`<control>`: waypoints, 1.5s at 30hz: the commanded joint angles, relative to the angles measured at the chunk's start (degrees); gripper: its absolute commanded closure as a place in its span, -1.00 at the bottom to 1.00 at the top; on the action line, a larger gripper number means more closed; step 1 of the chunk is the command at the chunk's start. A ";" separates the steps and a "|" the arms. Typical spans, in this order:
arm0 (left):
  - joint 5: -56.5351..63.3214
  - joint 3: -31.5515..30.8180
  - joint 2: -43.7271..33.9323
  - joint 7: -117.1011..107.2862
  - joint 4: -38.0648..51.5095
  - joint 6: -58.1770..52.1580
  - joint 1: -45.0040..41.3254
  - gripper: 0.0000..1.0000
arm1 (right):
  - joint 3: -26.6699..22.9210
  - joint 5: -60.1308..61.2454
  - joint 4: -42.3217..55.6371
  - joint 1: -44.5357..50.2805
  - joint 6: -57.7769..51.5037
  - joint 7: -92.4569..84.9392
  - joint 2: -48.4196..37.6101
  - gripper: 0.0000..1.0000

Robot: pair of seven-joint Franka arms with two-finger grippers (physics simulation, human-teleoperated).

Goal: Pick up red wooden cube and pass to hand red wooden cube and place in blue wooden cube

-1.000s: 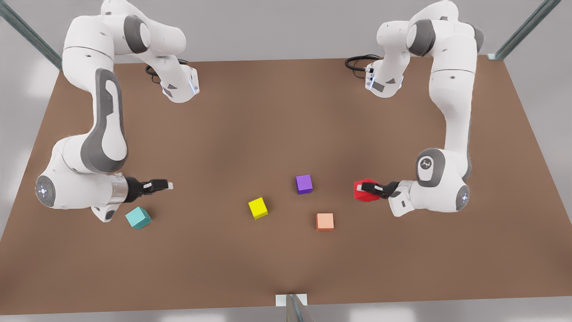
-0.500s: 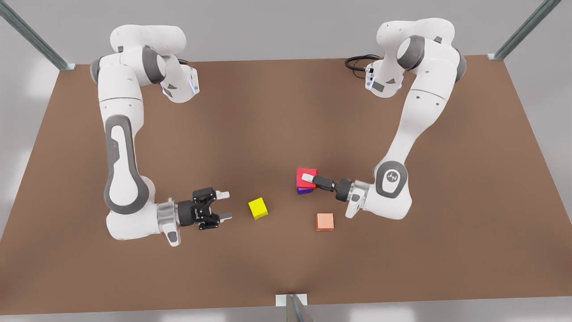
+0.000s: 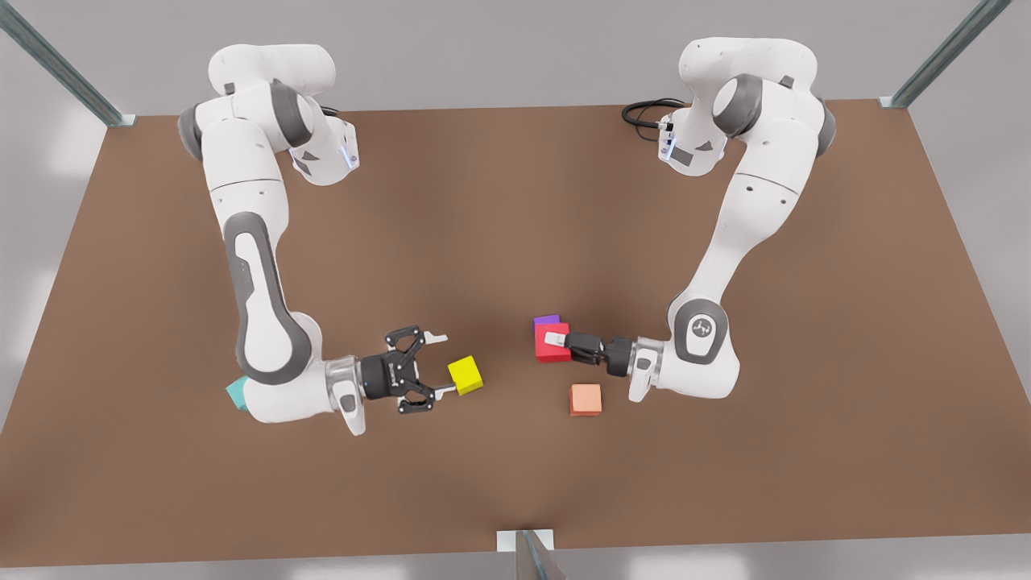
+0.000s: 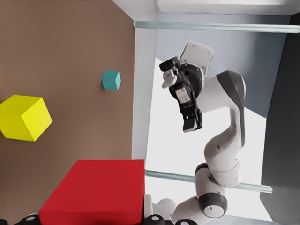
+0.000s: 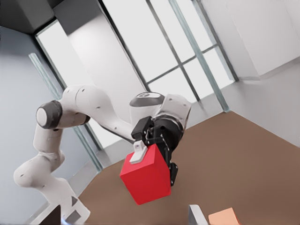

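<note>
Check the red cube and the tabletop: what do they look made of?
The red cube: flat matte red, no grain or gloss; painted wood or plastic, can't tell. The left end effector, front view's right, is shut on it. The tabletop: uniform matte brown, no grain; possibly laminate. The right end effector is open beside the yellow cube.

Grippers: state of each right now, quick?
Left gripper: shut on the red wooden cube, held above the table.
Right gripper: open, holding nothing, next to the yellow cube.
</note>
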 commanded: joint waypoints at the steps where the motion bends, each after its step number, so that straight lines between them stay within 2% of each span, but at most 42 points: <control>1: -0.54 -0.04 0.03 10.13 0.02 0.46 0.00 -0.27 | 0.05 0.81 -0.74 0.70 3.46 -27.18 -0.12 -1.00; 24: -3.88 -0.83 0.74 5.21 -0.07 -0.07 0.09 -0.28 | 0.23 9.08 -1.97 9.14 13.48 -22.88 1.82 -1.00; 45: -3.97 -0.83 1.26 4.68 0.37 -0.07 0.17 -0.28 | 0.67 10.48 -3.11 12.12 14.80 -21.56 1.64 -1.00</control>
